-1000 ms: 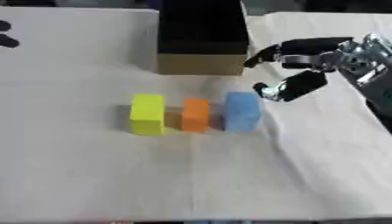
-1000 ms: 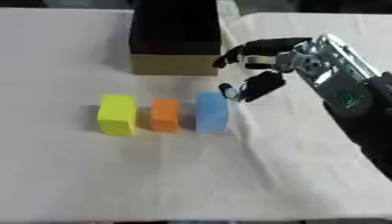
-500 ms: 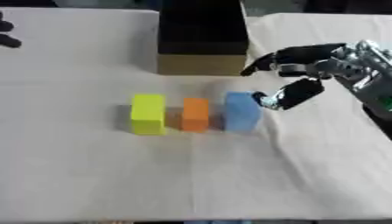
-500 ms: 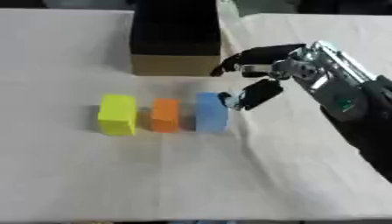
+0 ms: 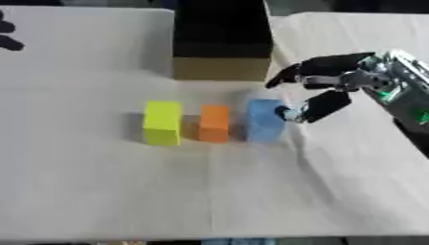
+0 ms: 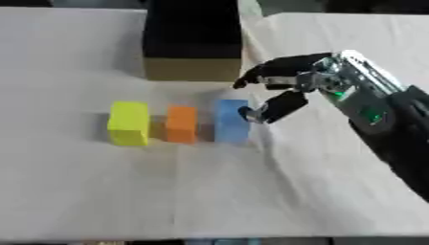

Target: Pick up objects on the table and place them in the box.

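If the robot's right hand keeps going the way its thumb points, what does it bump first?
Most likely the blue rectangular block. The right hand is open just beside it, thumb tip at the block's right side; whether they already touch is unclear.

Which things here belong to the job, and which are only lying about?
For the job: yellow block; orange block; blue block, with the right hand open beside it; box.

Lying about: dark shape at the far left edge; white cloth covering the table.
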`<action>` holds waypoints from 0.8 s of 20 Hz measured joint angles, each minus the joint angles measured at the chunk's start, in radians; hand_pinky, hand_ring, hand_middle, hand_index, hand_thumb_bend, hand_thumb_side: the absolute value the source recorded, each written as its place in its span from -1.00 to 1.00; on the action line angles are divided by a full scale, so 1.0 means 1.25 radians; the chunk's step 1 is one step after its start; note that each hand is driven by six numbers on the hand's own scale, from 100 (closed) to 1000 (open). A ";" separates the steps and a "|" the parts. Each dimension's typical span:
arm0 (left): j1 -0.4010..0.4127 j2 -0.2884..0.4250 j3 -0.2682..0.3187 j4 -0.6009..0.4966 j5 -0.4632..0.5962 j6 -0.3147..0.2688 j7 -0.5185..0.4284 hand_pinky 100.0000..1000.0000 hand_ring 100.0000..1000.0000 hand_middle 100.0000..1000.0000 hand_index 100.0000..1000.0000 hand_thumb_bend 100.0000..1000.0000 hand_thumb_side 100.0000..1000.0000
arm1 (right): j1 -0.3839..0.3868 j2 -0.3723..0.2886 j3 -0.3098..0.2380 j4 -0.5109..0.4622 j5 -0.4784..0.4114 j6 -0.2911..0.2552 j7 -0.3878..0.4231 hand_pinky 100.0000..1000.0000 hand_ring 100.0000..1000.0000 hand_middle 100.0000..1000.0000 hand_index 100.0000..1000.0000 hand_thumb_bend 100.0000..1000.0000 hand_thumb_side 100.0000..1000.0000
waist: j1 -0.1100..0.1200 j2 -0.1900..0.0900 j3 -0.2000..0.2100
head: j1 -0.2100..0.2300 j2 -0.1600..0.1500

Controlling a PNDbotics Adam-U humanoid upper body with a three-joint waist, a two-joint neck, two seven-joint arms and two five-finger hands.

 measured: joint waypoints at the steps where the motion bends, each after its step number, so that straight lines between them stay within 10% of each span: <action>1: 0.000 0.000 0.000 0.000 0.000 0.000 0.000 0.36 0.06 0.17 0.52 -0.93 0.81 | 0.000 0.003 0.002 0.001 0.004 -0.001 -0.001 0.92 0.91 0.81 1.00 -0.85 0.73 | 0.000 0.002 0.000 | 0.000 0.000; 16: -0.001 0.000 -0.005 0.000 -0.007 -0.003 -0.008 0.36 0.05 0.17 0.52 -0.94 0.83 | 0.006 0.016 0.011 0.005 0.040 -0.017 -0.005 0.94 0.93 0.84 1.00 -0.75 0.76 | 0.007 0.019 -0.001 | -0.011 -0.034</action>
